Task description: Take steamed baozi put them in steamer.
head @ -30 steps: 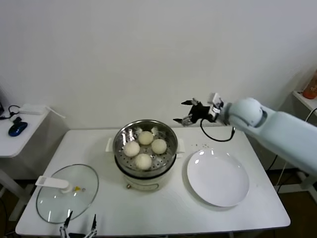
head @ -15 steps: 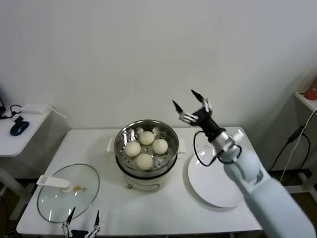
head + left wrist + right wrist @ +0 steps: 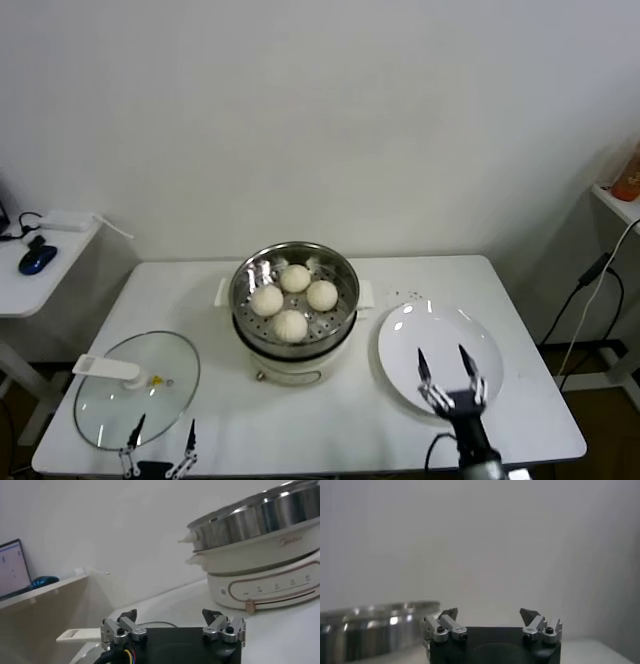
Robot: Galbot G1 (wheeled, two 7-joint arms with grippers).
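Note:
Four cream-white steamed baozi (image 3: 292,299) lie inside the round steel steamer (image 3: 241,282) at the middle of the white table. The steamer also shows in the left wrist view (image 3: 260,517) and the right wrist view (image 3: 370,627). My right gripper (image 3: 450,367) is open and empty, high above the table's front right, over the near edge of the white plate (image 3: 405,335); in its own view (image 3: 489,613) the jaws stand wide apart. My left gripper (image 3: 160,432) is open and empty at the table's front left edge, in its own view (image 3: 172,615) facing the steamer's base.
A glass lid (image 3: 150,395) with a white handle (image 3: 105,368) lies at the front left. A side table (image 3: 45,255) with a blue mouse (image 3: 36,259) stands at the left. A cable hangs at the right.
My right arm has swung down from beside the steamer at the back to the table's front right edge, open and empty throughout. The left gripper has risen slightly; the baozi have not moved.

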